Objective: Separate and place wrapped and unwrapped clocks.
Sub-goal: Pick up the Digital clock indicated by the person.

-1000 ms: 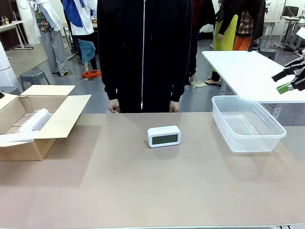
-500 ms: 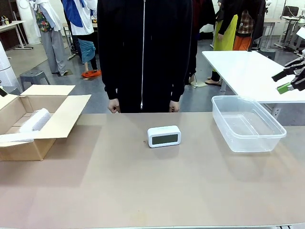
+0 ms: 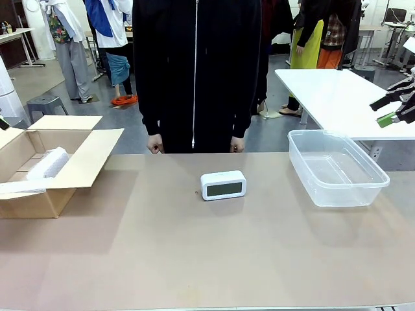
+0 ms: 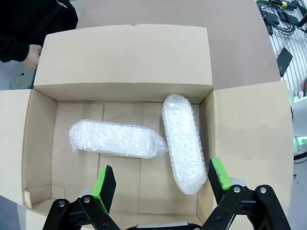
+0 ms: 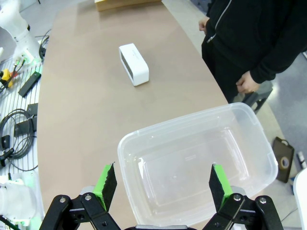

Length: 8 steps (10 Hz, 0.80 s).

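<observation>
Wrapped bundles (image 4: pixel 115 139) lie sorted in the box (image 4: pixel 41 139); bare clock (image 3: pixel 223 185) waits, likely for the tub (image 3: pixel 299 155) at three o'clock; both jaws gape wide, empty.

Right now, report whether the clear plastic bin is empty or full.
Empty: the clear plastic bin shows its bare bottom; the white digital clock sits outside it.

two bubble-wrapped bundles (image 4: pixel 115 139) lying in cardboard box (image 4: pixel 124 93); bare white clock (image 3: pixel 223 185) upright on table (image 3: pixel 194 259).

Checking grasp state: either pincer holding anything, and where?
Nothing held. Left pincer open over the cardboard box, right pincer open over the clear tub.
</observation>
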### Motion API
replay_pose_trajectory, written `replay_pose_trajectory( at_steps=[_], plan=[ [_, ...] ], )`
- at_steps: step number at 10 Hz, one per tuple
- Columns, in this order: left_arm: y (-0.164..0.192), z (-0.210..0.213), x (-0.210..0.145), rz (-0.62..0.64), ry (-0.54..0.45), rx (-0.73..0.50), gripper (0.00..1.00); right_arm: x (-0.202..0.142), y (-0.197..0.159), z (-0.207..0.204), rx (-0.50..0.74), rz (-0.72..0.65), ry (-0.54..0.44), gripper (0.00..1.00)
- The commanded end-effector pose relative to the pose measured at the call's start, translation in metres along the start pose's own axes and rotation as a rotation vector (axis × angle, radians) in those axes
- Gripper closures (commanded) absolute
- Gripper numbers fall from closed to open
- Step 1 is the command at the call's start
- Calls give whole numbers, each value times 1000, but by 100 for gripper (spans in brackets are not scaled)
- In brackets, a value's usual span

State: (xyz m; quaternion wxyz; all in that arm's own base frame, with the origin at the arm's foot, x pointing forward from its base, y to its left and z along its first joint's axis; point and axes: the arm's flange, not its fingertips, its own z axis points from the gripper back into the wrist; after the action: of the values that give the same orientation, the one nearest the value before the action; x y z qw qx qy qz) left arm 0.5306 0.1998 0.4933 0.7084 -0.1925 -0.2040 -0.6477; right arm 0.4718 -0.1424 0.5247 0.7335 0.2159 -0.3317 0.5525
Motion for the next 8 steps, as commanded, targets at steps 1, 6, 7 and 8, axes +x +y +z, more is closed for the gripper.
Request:
replay_pose_trajectory(
  at_steps=[1, 6, 7, 8],
  plan=[
    [0, 0, 0, -2, 9, -5, 0, 0, 0, -1, 3, 4, -10, 0],
    [0, 0, 0, -2, 9, -5, 0, 0, 0, -1, 3, 4, -10, 0],
    [0, 0, 0, -2, 9, -5, 0, 0, 0, -1, 3, 4, -10, 0],
    [0, 0, 0, -2, 9, -5, 0, 0, 0, -1, 3, 4, -10, 0]
  ],
)
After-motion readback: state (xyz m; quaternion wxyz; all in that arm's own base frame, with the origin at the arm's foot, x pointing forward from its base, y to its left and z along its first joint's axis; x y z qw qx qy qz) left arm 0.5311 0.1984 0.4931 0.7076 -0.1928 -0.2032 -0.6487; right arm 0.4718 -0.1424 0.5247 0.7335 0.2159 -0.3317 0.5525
